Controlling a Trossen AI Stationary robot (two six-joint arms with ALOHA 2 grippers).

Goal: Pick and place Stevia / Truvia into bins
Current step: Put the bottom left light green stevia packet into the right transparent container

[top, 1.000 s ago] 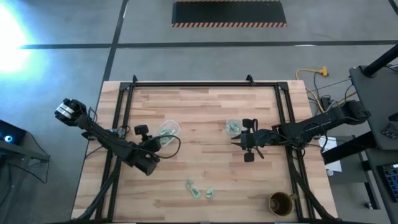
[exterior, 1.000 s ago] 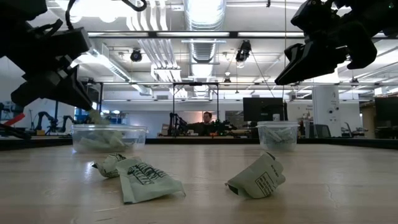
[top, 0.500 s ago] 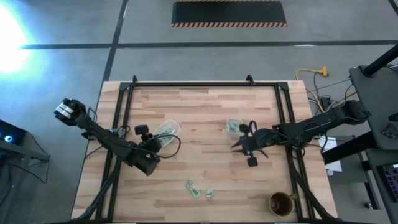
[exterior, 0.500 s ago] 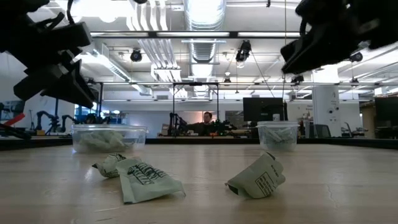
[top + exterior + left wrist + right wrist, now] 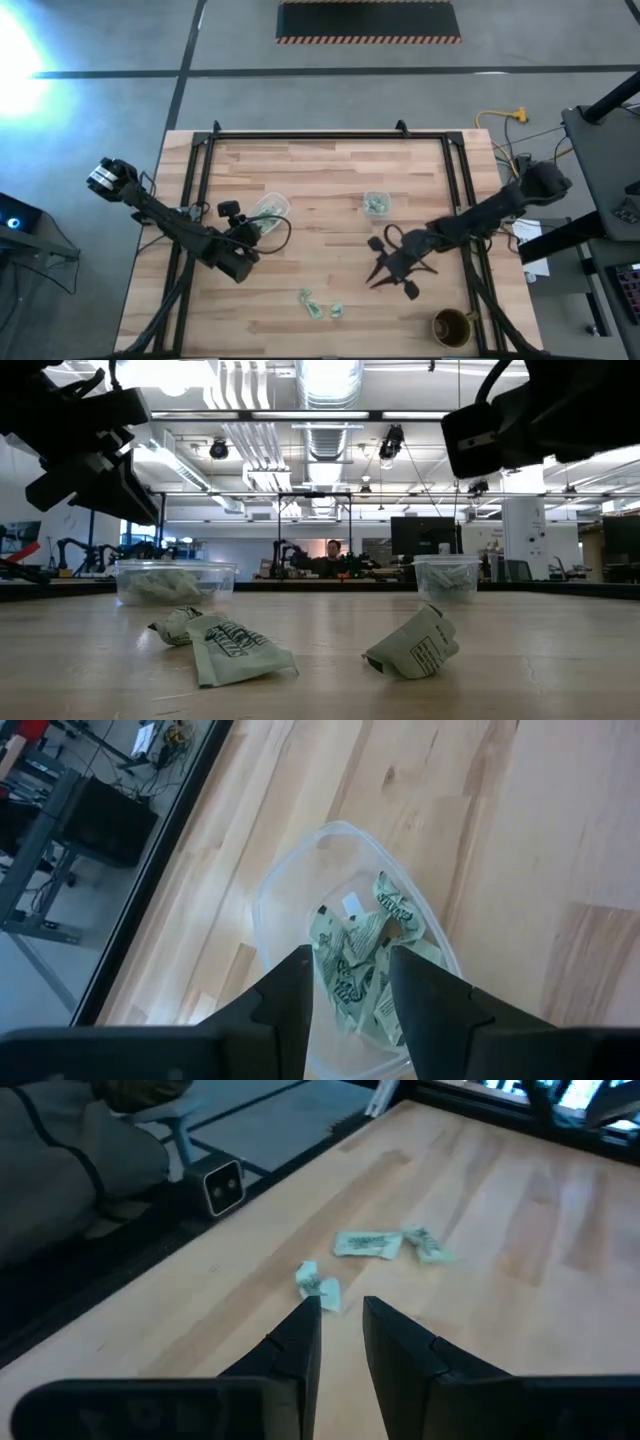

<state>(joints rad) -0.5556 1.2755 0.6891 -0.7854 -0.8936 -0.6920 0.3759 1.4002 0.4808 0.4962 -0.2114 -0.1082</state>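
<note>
1. Across the wooden table [image 5: 330, 170], the right gripper [image 5: 385, 268] has swung away from the smaller bin [image 5: 376, 204] within the last second and now hangs lower down the board, at about five o'clock from that tub, with its fingers [image 5: 292, 1342] a narrow gap apart and nothing between them.

2. At roughly eight o'clock from that gripper, three loose Stevia / Truvia packets [image 5: 320, 304] lie crumpled near the front edge; the right wrist view shows them directly ahead of the fingers, one nearest and two just beyond it.

3. Both tubs already hold green-and-white packets: the larger bin [image 5: 270, 210] sits at nine o'clock from the smaller one, well apart from it.

4. Over the larger bin, the left gripper [image 5: 350, 982] hovers with fingers apart and empty, packets visible below in the tub; it has barely moved.

5. Judging by the swing, the right arm has likely finished a drop and is heading for the remaining packets, which suggests the job is nearly done.

6. A brown cup [image 5: 451, 326] stands at the front right corner, untouched.
</note>
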